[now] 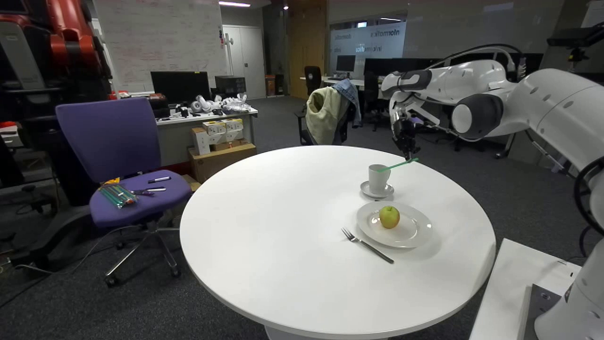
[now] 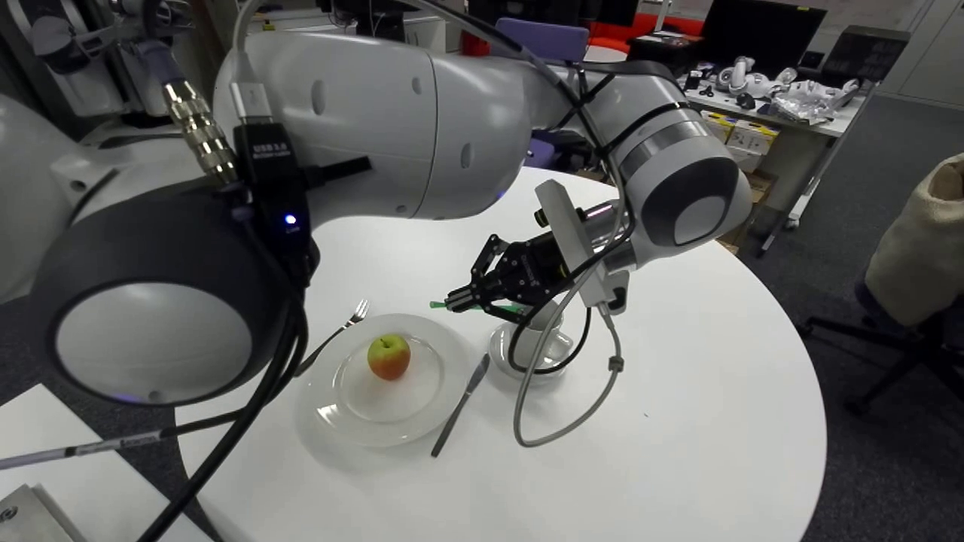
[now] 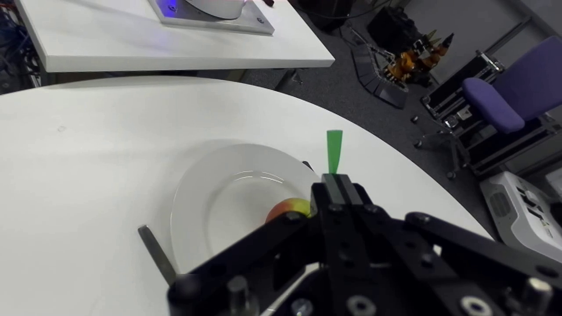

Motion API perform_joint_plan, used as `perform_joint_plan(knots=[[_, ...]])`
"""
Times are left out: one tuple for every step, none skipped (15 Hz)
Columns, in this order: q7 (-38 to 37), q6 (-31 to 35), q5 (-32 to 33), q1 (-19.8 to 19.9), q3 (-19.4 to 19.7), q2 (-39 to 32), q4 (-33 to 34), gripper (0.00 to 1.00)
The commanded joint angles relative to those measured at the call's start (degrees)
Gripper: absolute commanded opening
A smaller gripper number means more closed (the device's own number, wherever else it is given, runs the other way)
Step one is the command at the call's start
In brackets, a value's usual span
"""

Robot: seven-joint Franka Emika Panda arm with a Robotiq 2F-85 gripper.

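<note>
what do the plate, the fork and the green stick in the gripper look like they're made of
The plate seems glazed ceramic, glossy: bright glints sit on its surface. The fork looks like polished metal, by its gleaming tines; its dark handle could differ. The green stick is probably smooth plastic, judging by its flat, even colour.

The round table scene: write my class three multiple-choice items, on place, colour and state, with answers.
1. Where is the apple? A) on the saucer B) on the plate C) in the cup
2. What colour is the stick? A) green B) red C) purple
3. How are the jaws? A) wide open B) closed, empty C) closed on the stick

1 B: both exterior views show it within the plate's rim.
2 A: the wrist view shows it green.
3 C: the stick juts from the closed jaws.
</note>
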State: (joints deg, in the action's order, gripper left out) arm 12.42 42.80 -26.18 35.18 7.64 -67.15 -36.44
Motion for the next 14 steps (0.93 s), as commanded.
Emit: perform_joint_plan(knots=[[0.1, -0.4, -0.6, 0.9, 0.2, 2.4, -2.2, 0.0], [0.0, -0.2, -1.0, 1.2, 0.1, 2.7, -2.2, 0.0], [-0.1, -0.1, -1.3, 1.6, 0.1, 3.0, -2.2, 0.01], [-0.3, 0.0, -1.8, 2.1, 0.0, 3.3, -2.1, 0.0], [-0.4, 0.0, -2.1, 2.4, 0.0, 3.5, -2.0, 0.0], [-0.7, 0.1, -2.6, 2.9, -0.1, 3.6, -1.8, 0.0], [-0.9, 0.0, -3.0, 3.2, -0.2, 3.6, -1.6, 0.0], [-1.2, -0.2, -3.6, 3.6, -0.3, 3.6, -1.4, 0.0], [-1.6, -0.5, -4.1, 3.9, -0.4, 3.6, -1.2, 0.0], [-1.7, -0.7, -4.4, 4.1, -0.4, 3.7, -1.1, 0.0], [-1.7, -0.7, -4.7, 4.2, -0.4, 3.7, -1.1, 0.0], [-1.8, -0.7, -4.9, 4.3, -0.4, 3.7, -1.0, 0.0], [-1.8, -0.7, -5.2, 4.3, -0.4, 3.7, -1.0, 0.0], [-1.9, -0.7, -5.4, 4.3, -0.3, 3.7, -1.0, 0.0]])
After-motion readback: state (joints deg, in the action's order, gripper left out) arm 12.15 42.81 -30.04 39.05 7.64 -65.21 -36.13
